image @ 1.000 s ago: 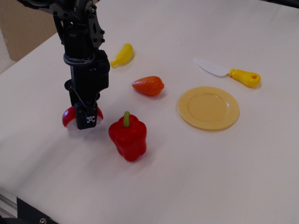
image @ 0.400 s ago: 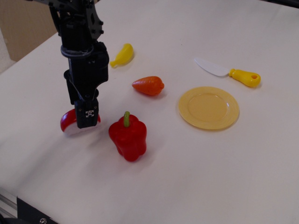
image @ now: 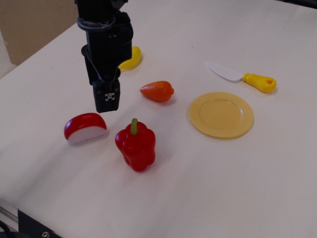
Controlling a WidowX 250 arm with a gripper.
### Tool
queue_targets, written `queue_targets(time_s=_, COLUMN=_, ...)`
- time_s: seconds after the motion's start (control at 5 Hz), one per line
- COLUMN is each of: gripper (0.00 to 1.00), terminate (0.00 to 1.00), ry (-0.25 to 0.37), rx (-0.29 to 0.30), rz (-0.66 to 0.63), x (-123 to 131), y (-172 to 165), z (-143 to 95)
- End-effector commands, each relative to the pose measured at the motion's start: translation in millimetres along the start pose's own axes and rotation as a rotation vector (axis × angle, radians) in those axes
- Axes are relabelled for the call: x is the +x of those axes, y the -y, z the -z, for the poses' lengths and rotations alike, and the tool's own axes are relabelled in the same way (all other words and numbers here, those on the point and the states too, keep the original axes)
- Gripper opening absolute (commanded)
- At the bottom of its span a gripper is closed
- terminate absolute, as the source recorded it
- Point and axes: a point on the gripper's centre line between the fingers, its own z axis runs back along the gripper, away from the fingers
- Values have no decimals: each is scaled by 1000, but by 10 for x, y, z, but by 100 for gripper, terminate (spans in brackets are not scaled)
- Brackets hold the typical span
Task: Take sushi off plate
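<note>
The sushi [image: 84,128], a red-topped half-dome with a white base, lies on the table at the left, well apart from the yellow plate [image: 221,114]. The plate sits bare at the right of centre. My black gripper [image: 107,101] hangs above the table, up and to the right of the sushi, not touching it and holding nothing. From this side view I cannot see how the jaws stand.
A red bell pepper [image: 135,145] with a green stem stands just right of the sushi. An orange carrot-like toy [image: 157,90] lies between gripper and plate. A yellow banana toy [image: 131,58] lies behind the arm. A toy knife [image: 242,76] lies beyond the plate.
The gripper let go of the sushi, then rose and moved right and away from it. The sushi stays on the table at the left.
</note>
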Motion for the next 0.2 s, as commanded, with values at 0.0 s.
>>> queue_targets(time_s=0.0, gripper=100, terminate=100, ry=34, rx=50, rz=0, x=96, y=108, z=-158)
